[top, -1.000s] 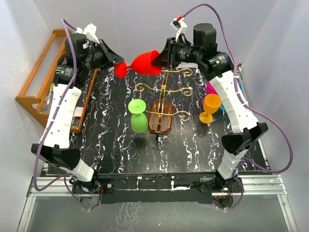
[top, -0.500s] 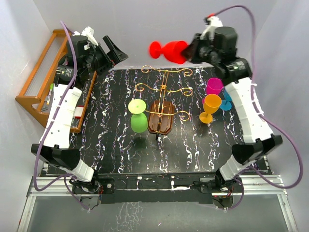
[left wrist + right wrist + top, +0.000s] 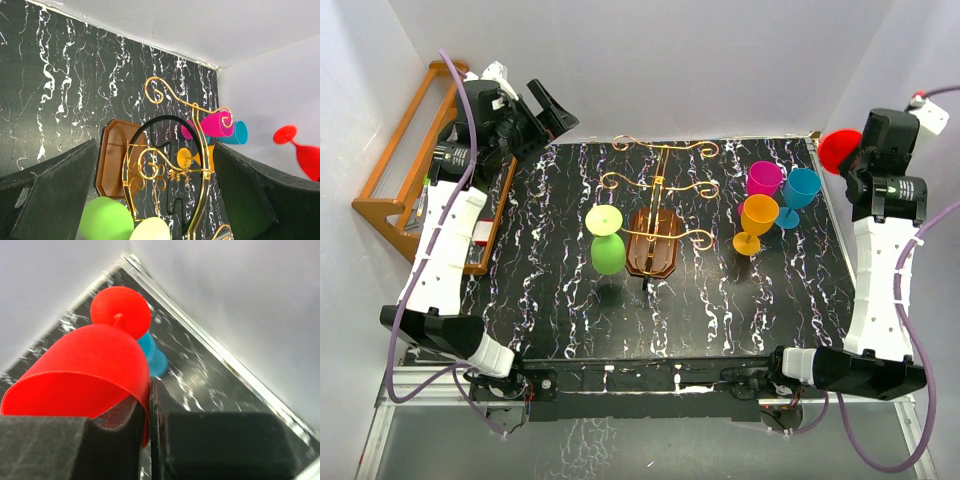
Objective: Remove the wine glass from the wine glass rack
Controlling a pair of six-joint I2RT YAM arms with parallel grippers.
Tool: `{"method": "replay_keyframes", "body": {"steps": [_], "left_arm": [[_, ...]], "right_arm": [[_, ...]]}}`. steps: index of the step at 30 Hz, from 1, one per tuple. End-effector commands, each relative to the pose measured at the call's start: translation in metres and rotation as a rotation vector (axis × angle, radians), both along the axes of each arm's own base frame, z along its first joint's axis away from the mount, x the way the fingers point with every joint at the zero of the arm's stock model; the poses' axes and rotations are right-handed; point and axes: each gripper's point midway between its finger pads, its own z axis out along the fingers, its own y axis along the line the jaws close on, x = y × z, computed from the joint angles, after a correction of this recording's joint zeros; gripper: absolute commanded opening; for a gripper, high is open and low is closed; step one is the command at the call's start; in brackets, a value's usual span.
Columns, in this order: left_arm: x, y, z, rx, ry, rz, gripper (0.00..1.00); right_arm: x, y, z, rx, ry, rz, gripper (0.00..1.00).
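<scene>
Right gripper (image 3: 149,396) is clamped on the bowl wall of the red wine glass (image 3: 85,365) (foot pointing away), aloft beyond the right edge of the table (image 3: 560,300), well apart from the wine glass rack (image 3: 653,250). Left gripper (image 3: 155,150) is spread wide and empty.

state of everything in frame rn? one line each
left gripper: open, empty.
right gripper: shut on the red wine glass's rim.
red wine glass: off the rack, held in the air at the right.
wine glass rack: upright on the table.
green glass: inverted, foot up, hanging on the left side of the rack.
orange glass: upright on the table.
magenta glass: upright.
blue glass: upright.
</scene>
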Motion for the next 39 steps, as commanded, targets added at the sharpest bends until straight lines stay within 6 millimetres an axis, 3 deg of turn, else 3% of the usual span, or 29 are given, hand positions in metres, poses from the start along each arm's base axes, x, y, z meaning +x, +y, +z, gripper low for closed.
{"method": "replay_keyframes", "body": {"steps": [1, 7, 13, 18, 25, 34, 39], "left_arm": [[-0.015, 0.004, 0.002, -0.006, 0.006, 0.014, 0.97], [-0.025, 0.005, -0.015, -0.008, 0.049, 0.010, 0.97], [-0.037, 0.014, -0.026, 0.035, 0.060, 0.028, 0.97], [-0.061, 0.026, -0.024, 0.061, 0.029, 0.054, 0.97], [-0.081, 0.034, -0.024, 0.057, 0.004, 0.079, 0.97], [-0.083, 0.037, -0.028, 0.073, 0.012, 0.082, 0.97], [-0.082, 0.036, -0.028, 0.076, 0.015, 0.079, 0.97]], "right_arm": [[-0.045, -0.016, -0.040, 0.050, 0.136, -0.117, 0.08], [-0.067, -0.003, -0.101, 0.149, 0.297, -0.062, 0.08], [-0.057, 0.012, -0.158, 0.250, 0.395, 0.012, 0.08], [-0.042, 0.010, -0.188, 0.288, 0.429, 0.014, 0.08], [-0.018, 0.008, -0.210, 0.316, 0.463, 0.034, 0.08], [-0.001, 0.012, -0.221, 0.351, 0.474, 0.072, 0.11], [0.004, 0.012, -0.213, 0.345, 0.443, 0.090, 0.25]]}}
